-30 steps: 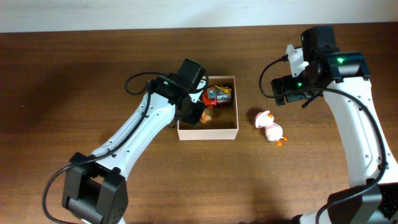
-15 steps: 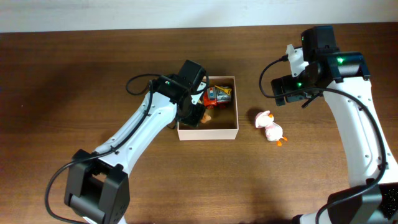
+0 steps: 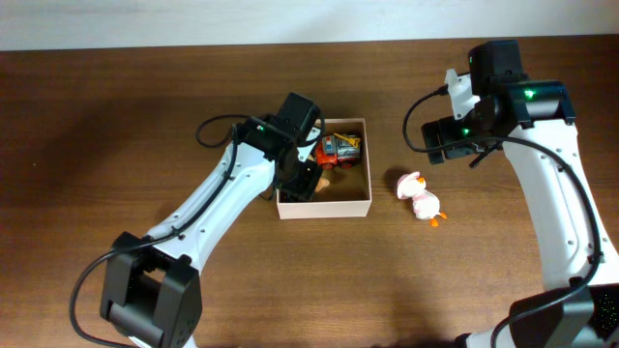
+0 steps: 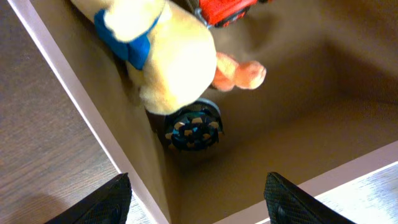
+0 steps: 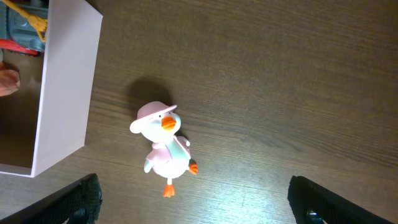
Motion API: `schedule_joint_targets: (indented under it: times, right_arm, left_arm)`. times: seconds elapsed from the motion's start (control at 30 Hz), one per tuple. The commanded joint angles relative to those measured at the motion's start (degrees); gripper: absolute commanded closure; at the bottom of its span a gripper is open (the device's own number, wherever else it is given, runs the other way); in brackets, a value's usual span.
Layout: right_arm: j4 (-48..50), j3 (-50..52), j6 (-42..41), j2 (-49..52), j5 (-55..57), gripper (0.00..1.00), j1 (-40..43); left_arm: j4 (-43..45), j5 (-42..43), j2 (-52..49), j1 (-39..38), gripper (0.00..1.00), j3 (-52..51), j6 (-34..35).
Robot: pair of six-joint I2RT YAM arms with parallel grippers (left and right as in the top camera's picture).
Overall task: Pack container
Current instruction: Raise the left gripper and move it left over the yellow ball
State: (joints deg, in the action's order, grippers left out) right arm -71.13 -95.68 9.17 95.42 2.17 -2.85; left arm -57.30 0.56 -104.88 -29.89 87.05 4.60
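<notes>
1. Overhead showing container (image 3: 324,211) sitting mid-table.
2. Hanging left gripper (image 4: 198,190) unclenched, empty, over plush (image 4: 168,62) inside; sinking slightly, judging by wall (image 4: 91,118) nearby.
3. Holding right gripper (image 5: 193,193) agape, empty, above duck (image 5: 163,149) just beside container.

1. Boxes: I count 1 container (image 3: 329,210).
2. Toys inside: 1 red truck (image 3: 338,148), 1 yellow plush (image 4: 171,62) w/ blue collar, plus 1 dark round wheel-like pc (image 4: 194,126); can't tell if it's a separate toy.
3. Toys outside: 1 pink-white duck (image 3: 419,196).
4. Arms: 2, i.e. left arm (image 3: 222,198) & right arm (image 3: 551,184).
5. Tables: 1 wood table (image 3: 116,116).
</notes>
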Motion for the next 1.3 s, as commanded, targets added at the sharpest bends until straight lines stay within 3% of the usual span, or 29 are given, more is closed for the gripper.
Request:
schedule_joint_targets:
  times: [0.0, 0.27, 0.6, 0.73, 0.8, 1.27]
  right_arm:
    - [0.02, -0.55, -0.48, -0.22, 0.68, 0.01, 0.31]
    - [0.02, -0.55, -0.48, -0.22, 0.68, 0.01, 0.31]
    - [0.02, -0.55, -0.48, -0.22, 0.68, 0.01, 0.31]
    - [0.02, -0.55, -0.48, -0.22, 0.68, 0.01, 0.31]
    - [0.02, -0.55, -0.48, -0.22, 0.68, 0.01, 0.31]
    - [0.02, -0.55, -0.48, -0.22, 0.68, 0.01, 0.31]
  left_arm:
    - [-0.31, -0.57, -0.35, 1.75, 0.29, 4.57, 1.11]
    - [-4.94, -0.48, 2.34, 7.54, 0.29, 13.25, 3.02]
    - [-12.87, -4.85, 4.52, 19.58, 0.17, 13.03, 12.98]
    - [-15.87, -4.94, 4.52, 24.13, 0.13, 11.21, 12.92]
    - [-15.67, -4.92, 4.66, 25.92, 0.09, 9.16, 12.94]
    - [-2.89, -1.86, 5.38, 29.49, 0.07, -9.25, 12.94]
